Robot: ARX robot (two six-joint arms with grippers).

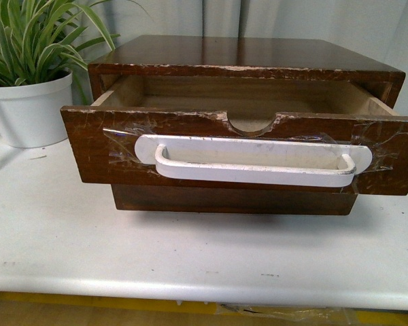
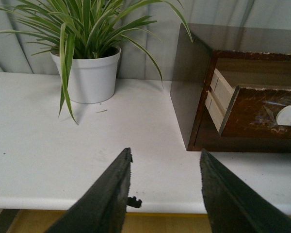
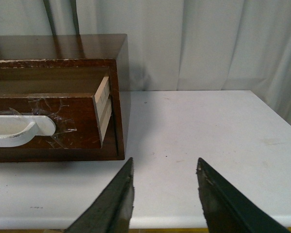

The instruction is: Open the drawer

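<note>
Beside the drawer (image 1: 241,153), already pulled out, my left gripper (image 2: 165,194) and right gripper (image 3: 165,196) hung apart, gripping nothing; further pulling meant hooking its white handle (image 1: 253,161) squarely.

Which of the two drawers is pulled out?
The upper drawer, the one with the white handle; the plain drawer front beneath it sits further back.

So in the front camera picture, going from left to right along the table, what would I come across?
Potted plant → pulled-out drawer with its white handle, sitting in the dark wooden cabinet. Neither gripper shows in that view.
</note>
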